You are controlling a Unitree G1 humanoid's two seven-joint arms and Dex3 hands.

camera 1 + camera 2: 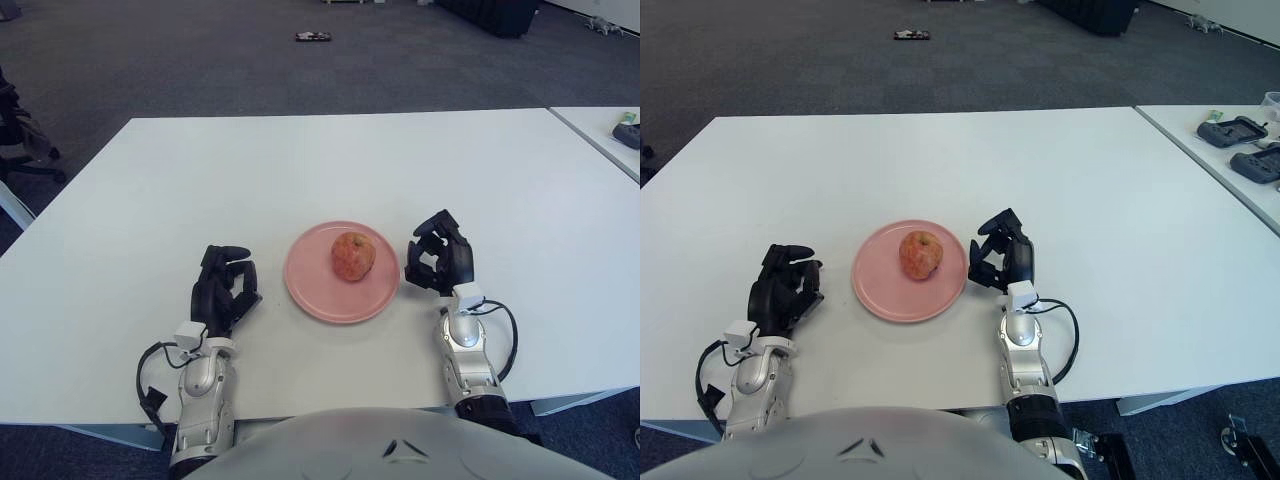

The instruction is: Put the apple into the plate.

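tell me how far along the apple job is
Done: the red-yellow apple sits on the round pink plate, slightly right of its centre, on the white table. In hand: nothing; the right hand is just off the plate's right rim, fingers curled and empty, and the left hand shows left of the plate, also holding nothing. Left: apparently nothing.
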